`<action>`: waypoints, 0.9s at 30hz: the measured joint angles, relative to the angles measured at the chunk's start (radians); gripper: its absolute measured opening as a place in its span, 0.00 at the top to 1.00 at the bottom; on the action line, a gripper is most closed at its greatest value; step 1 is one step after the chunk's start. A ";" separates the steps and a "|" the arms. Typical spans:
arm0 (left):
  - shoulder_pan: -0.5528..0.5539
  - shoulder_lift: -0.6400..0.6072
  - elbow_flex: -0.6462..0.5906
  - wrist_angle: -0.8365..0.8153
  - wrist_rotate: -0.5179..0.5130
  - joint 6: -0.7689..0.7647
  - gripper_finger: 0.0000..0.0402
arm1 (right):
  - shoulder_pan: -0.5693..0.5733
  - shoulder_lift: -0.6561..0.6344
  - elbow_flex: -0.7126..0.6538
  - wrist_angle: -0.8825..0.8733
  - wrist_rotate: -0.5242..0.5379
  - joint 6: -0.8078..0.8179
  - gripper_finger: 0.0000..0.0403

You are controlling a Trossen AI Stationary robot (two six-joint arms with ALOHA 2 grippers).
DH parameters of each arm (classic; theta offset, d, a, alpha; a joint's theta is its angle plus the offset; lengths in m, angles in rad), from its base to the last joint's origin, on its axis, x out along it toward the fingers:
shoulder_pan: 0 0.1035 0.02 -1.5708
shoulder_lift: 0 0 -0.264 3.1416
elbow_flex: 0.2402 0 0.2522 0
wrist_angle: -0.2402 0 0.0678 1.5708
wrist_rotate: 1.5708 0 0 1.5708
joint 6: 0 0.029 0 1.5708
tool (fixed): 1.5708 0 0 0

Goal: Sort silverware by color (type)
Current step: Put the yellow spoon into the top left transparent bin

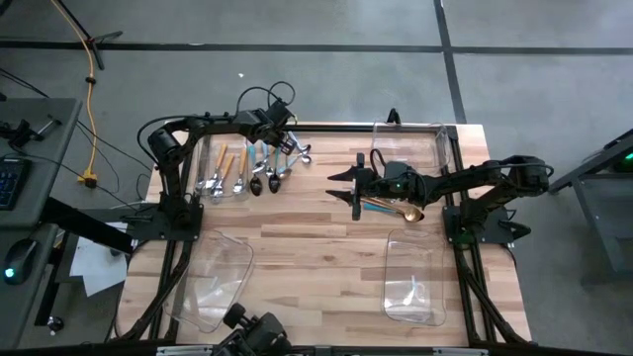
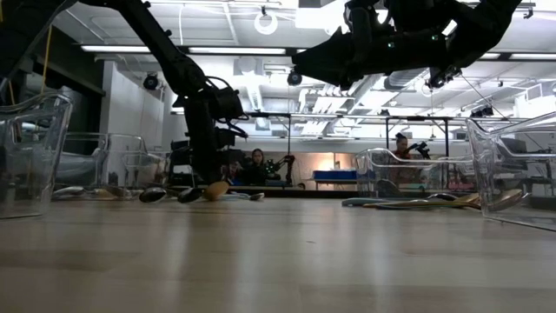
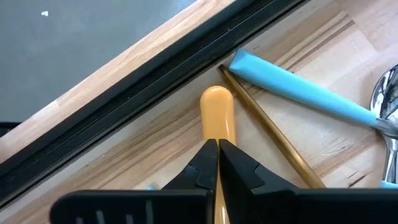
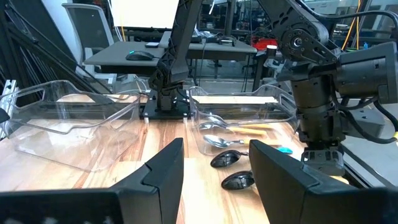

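Observation:
My left gripper (image 1: 285,141) (image 3: 217,148) is down at the silverware pile (image 1: 259,168) near the table's far left, shut and empty just above an orange-handled piece (image 3: 216,109). A light-blue handle (image 3: 298,90) and a thin gold handle (image 3: 267,137) lie flat on the wood beside it. Orange-handled pieces (image 1: 223,170), light-blue ones and black spoons (image 1: 257,185) lie side by side there. My right gripper (image 1: 354,186) (image 4: 214,177) hangs open, high above mid-table (image 2: 347,52). Gold and teal-handled pieces (image 1: 394,209) lie under its arm. My left gripper holds its two fingers shut just above the orange handle, a short way back from the rounded free end (image 3: 216,99). The fingers point along the handle, and the free end sticks out past the fingertips. In the low view the gripper points down at the table (image 2: 208,178).
Clear plastic bins stand at the near left (image 1: 213,282), near right (image 1: 415,287) and far right (image 1: 415,148); another holds part of the left pile (image 4: 242,115). A black rail (image 3: 143,93) runs along the far table edge. People sit in the room beyond (image 2: 257,165).

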 joint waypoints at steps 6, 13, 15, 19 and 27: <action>0.000 -0.001 0.000 0.010 0.000 0.019 0.87 | 0.000 0.000 0.000 0.000 0.000 0.000 0.58; 0.000 -0.001 0.000 0.011 -0.006 0.029 0.72 | 0.000 0.000 0.000 0.000 0.000 0.000 0.58; 0.000 -0.001 0.000 0.011 -0.009 0.027 0.69 | 0.000 0.000 0.000 0.000 0.000 0.000 0.58; 0.000 0.003 0.000 0.021 -0.011 0.027 0.65 | 0.000 0.000 0.000 0.000 0.000 0.001 0.58; 0.007 0.055 0.001 0.043 -0.005 0.035 0.62 | 0.000 0.000 0.000 0.000 0.000 0.002 0.58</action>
